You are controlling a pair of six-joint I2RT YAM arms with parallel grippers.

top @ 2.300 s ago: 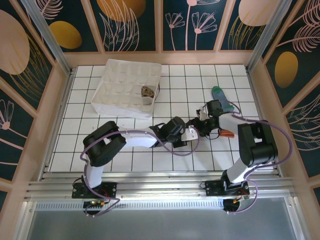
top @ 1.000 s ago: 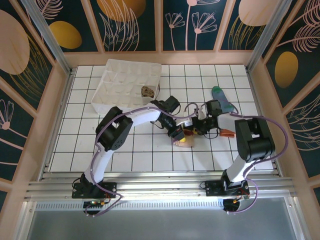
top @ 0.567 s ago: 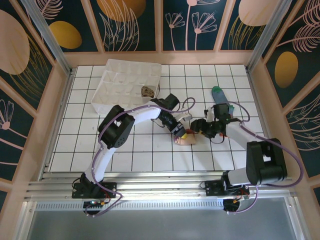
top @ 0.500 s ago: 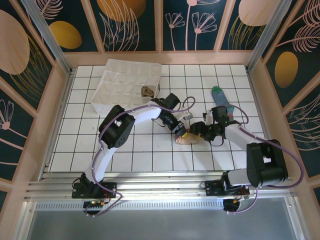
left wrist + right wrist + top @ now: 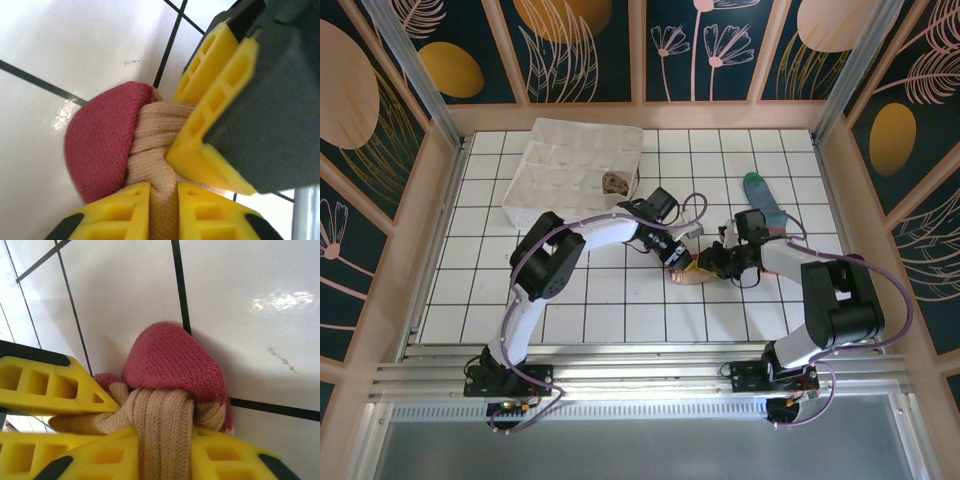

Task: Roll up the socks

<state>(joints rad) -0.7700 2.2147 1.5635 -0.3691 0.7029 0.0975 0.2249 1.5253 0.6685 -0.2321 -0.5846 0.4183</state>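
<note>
Rolling of the beige red-toed sock (image 5: 692,277) is judged to be in hand at the middle of the tabletop (image 5: 570,300). The left tool (image 5: 164,190) and the right tool (image 5: 165,440) are each clamped on its bunched beige body. Next, the fabric needs to be turned over itself without slipping.

Knitted cloth sock (image 5: 170,360), ribbed beige body, finer-knit red toe, matt throughout. Tiled tabletop (image 5: 125,285) white, glossy, reflecting light. Gripper fingers (image 5: 215,440) yellow moulded plastic, smooth
</note>
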